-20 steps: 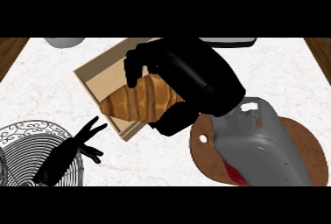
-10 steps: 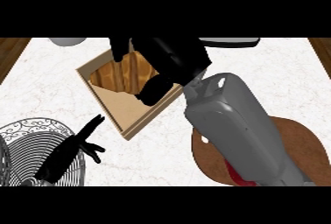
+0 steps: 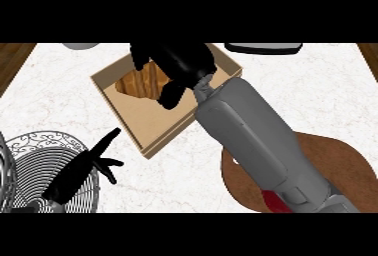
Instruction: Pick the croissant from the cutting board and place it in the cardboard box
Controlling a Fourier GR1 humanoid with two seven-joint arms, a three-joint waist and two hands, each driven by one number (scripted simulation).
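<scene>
The golden-brown croissant [image 3: 139, 83] is low inside the open cardboard box [image 3: 151, 131] at the upper middle, partly hidden under my right hand [image 3: 181, 62]. That hand reaches over the box from the right, its fingers and thumb curled round the croissant. The round brown cutting board [image 3: 347, 162] lies at the lower right, partly covered by my grey right forearm [image 3: 255, 137]. My left hand [image 3: 83, 169] rests open at the lower left, fingers straight, holding nothing.
A white wire rack [image 3: 37, 150] sits under my left hand at the lower left. A red item [image 3: 275, 201] peeks out from beneath my forearm on the board. A grey object [image 3: 81, 46] and a dark one [image 3: 263, 48] stand at the counter's far edge.
My right arm has stretched farther over the counter, taking the croissant from the box's near side deeper into the box. The left hand has stayed where it was.
</scene>
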